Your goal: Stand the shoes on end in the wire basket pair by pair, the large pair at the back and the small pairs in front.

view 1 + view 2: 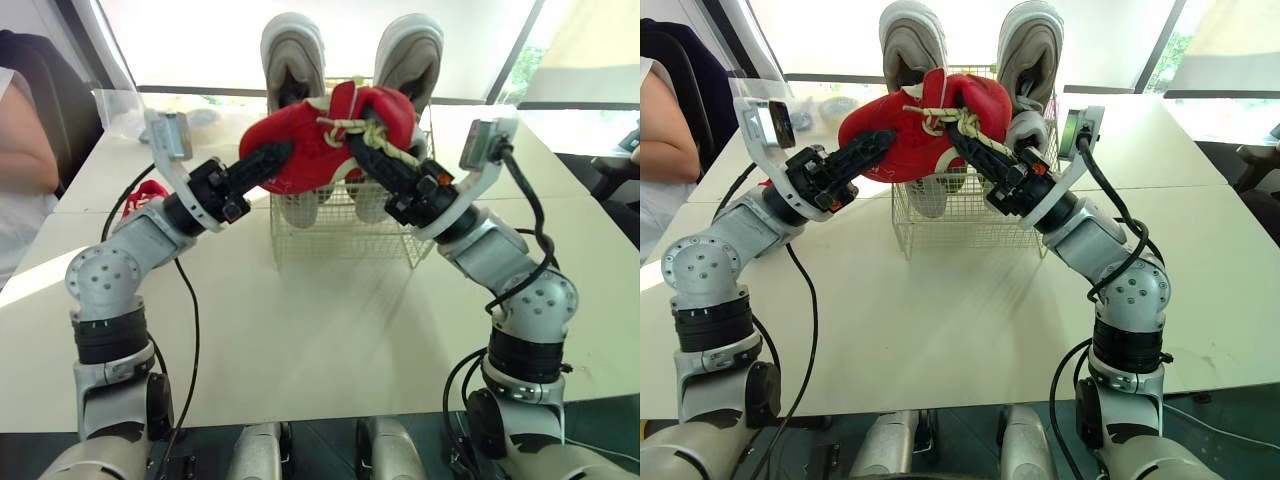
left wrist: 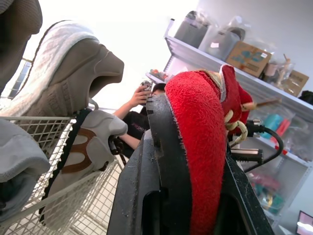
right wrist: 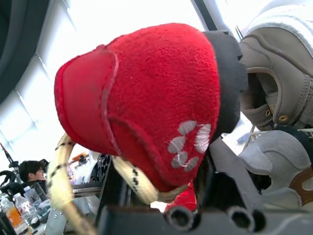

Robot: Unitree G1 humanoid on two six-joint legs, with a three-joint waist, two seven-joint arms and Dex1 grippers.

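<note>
Your left gripper [image 1: 272, 160] and right gripper [image 1: 368, 148] meet in front of you, both holding one red shoe [image 1: 305, 140] in the air, above the front of the wire basket [image 1: 345, 238]. The fleece shoe has a cream lace [image 1: 362, 130] knotted at the top. In the left wrist view, the left gripper's fingers [image 2: 161, 161] are closed on either side of the red shoe's toe. The right gripper's fingers are largely buried in the fleece, but they appear to be clamped on the same shoe.

The basket stands on the pale table [image 1: 300, 330], straight ahead. The large grey pair [image 1: 293, 50] stands on end at its back, heels up and well above the rim. The small grey pair [image 1: 298, 208], trimmed in brown, stands on end just in front of them inside the basket, partly covered by the red shoe.

Beside your left arm a small red item [image 1: 148, 192] lies on the table, too hidden to name. A person's arm [image 1: 25, 150] shows at the far left edge.
</note>
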